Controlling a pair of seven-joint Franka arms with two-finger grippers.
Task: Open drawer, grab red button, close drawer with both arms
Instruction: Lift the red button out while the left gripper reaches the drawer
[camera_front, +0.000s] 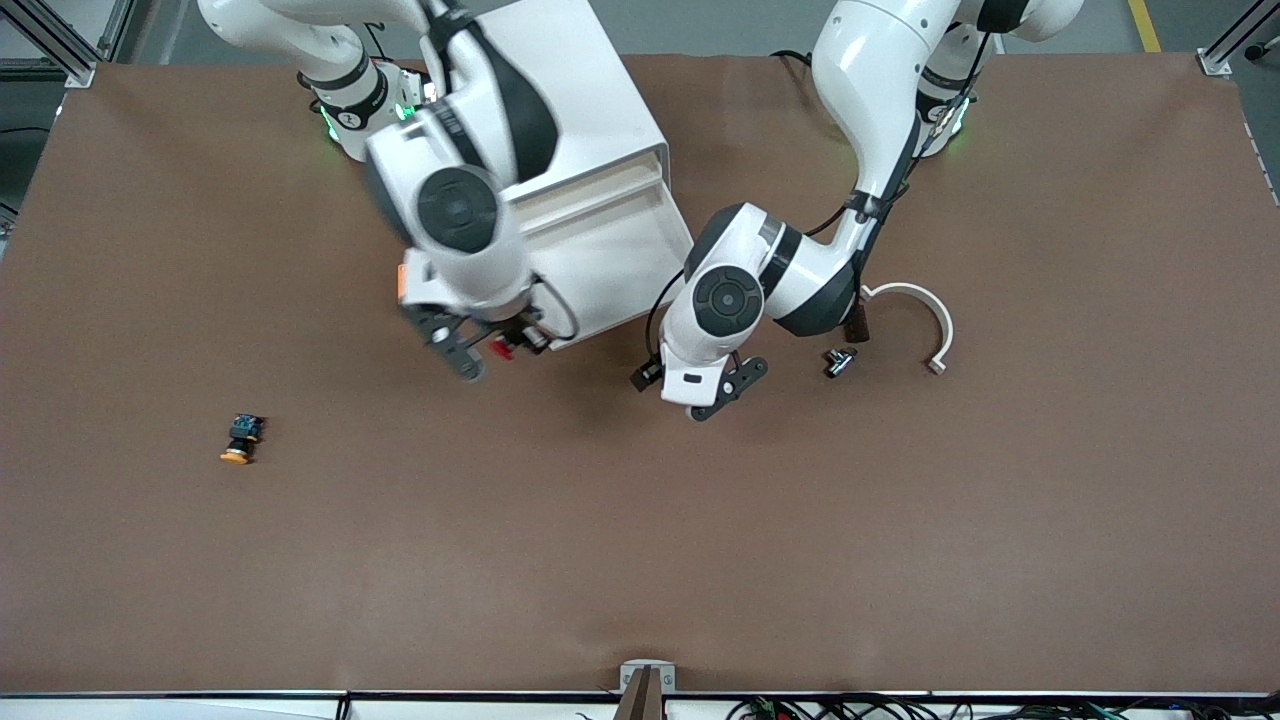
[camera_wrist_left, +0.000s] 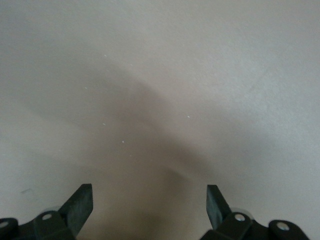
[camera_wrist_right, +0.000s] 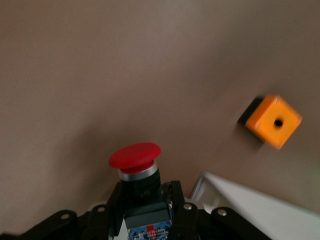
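The red button (camera_wrist_right: 135, 162) is held tight by the right gripper (camera_front: 490, 350) over the table (camera_front: 640, 550) by the open drawer (camera_front: 610, 250) – the left gripper (camera_wrist_left: 149, 205) is spread wide w/ nothing in it.

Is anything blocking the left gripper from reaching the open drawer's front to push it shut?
Nothing visible. The left gripper, open, hangs over bare table beside the drawer. The right gripper, holding the button, hangs just in front of the drawer and may crowd the push.
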